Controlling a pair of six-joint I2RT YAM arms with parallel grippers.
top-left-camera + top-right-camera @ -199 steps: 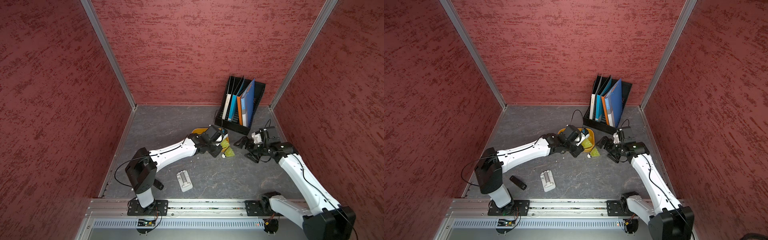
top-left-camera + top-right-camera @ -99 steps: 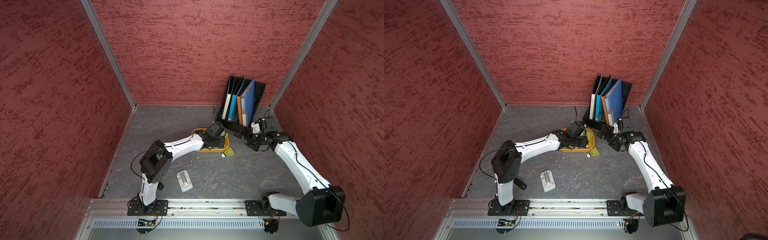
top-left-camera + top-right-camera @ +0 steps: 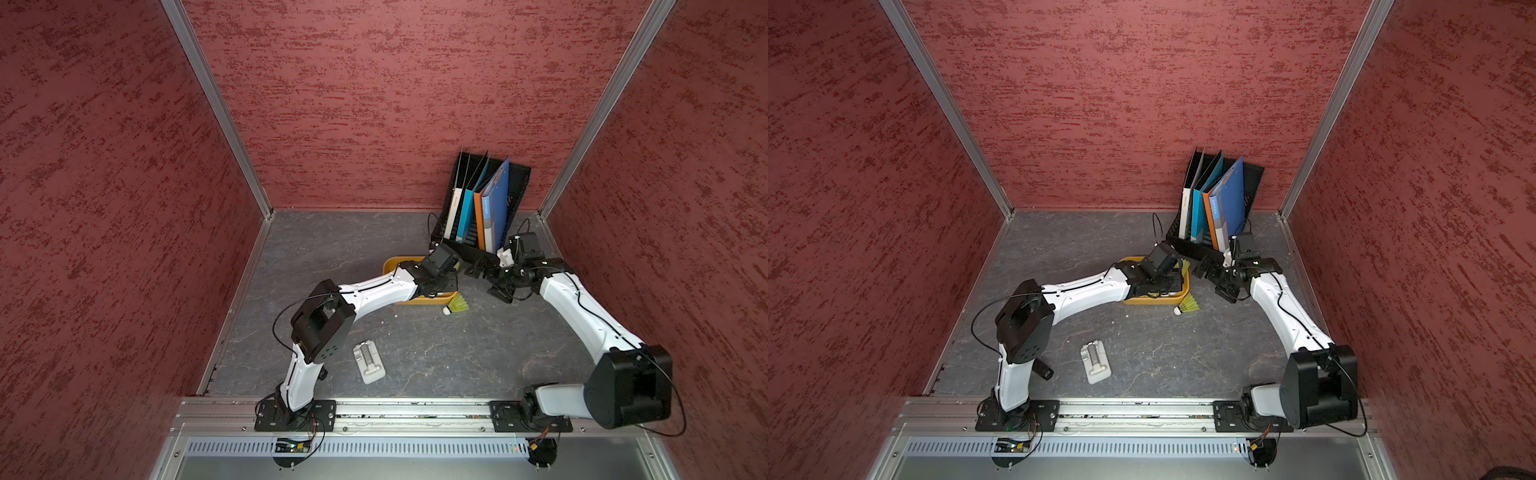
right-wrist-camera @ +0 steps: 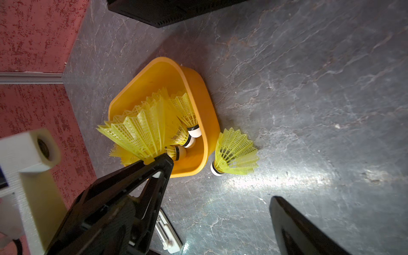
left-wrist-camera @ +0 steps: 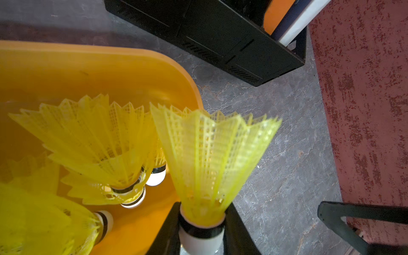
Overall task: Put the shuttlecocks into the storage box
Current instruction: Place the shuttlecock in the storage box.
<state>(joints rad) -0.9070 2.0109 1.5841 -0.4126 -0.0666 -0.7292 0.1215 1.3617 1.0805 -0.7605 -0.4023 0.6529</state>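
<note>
left jaws clamp one shuttlecock [image 5: 209,154] by its cork; right jaws wide, empty; box [image 3: 390,264] half hidden by arm [image 3: 374,291]; folder [image 3: 1229,199] writing unreadable

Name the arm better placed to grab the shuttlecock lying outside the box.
Right. The right hand is open, empty, near that shuttlecock; the left hand holds another shuttlecock at the storage box.

The shallow orange-yellow plastic tray [image 3: 394,263] is covered by the white left arm [image 3: 374,291], and its inside is crowded by neon yellow shuttlecocks [image 5: 92,141]. Close behind it, passage is closed by the black file rack with coloured folders [image 3: 482,208]. Open grey floor [image 3: 436,353] is found in front, broken by one lying shuttlecock [image 3: 457,305] beside the tray and a pale grey flat piece [image 3: 368,361].
</note>
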